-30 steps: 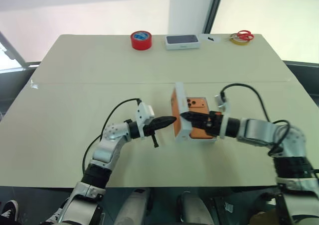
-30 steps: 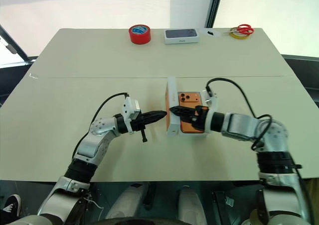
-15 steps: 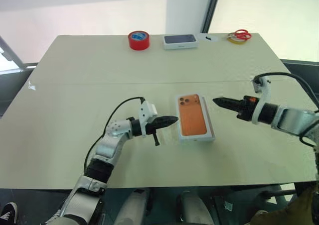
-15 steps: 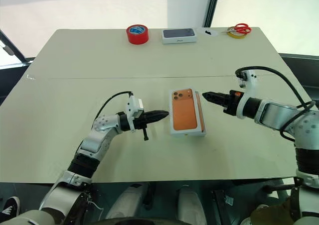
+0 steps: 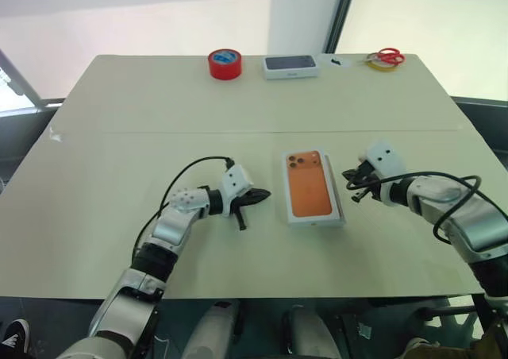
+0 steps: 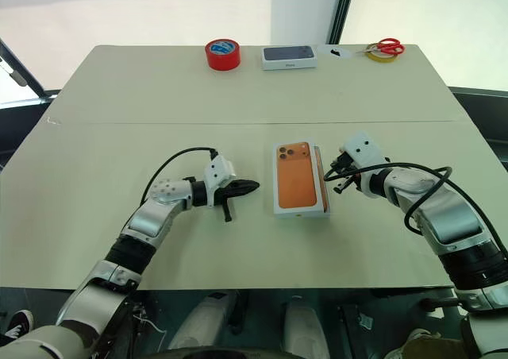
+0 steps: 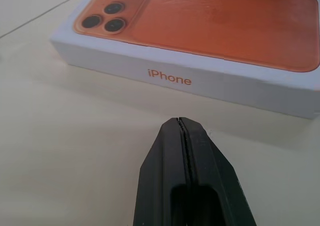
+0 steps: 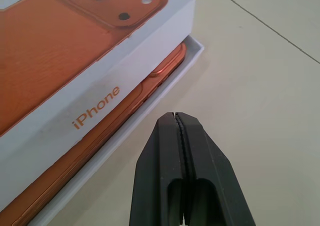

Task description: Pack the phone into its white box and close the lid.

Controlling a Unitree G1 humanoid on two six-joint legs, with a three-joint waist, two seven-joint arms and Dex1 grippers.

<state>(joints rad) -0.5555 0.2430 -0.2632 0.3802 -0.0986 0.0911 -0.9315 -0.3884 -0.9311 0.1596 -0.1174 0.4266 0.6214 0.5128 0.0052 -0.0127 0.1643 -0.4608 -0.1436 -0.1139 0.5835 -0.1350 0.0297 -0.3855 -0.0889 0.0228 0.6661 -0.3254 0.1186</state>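
Observation:
The lid (image 5: 308, 186), white with an orange phone picture on top, lies flat over the white box (image 8: 193, 55) at the table's middle. It sits shifted aside: along the right side the box rim and the phone's orange edge (image 8: 131, 112) show beneath it. My left gripper (image 5: 266, 193) is shut and empty, pointing at the lid's left side wall (image 7: 170, 79) from a short gap, low over the table. My right gripper (image 5: 348, 176) is shut and empty, just right of the box, its tips (image 8: 176, 116) close to the exposed rim.
Along the far edge stand a red tape roll (image 5: 225, 63), a white box with a dark phone picture (image 5: 290, 66), and red scissors (image 5: 386, 55) on a yellow tape roll. A seam (image 5: 159, 132) crosses the table behind the box.
The lid stood on edge in my right gripper; now it lies flat over the box. The right gripper has let go, drawn back right, rolled and shut. The left gripper sank slightly.

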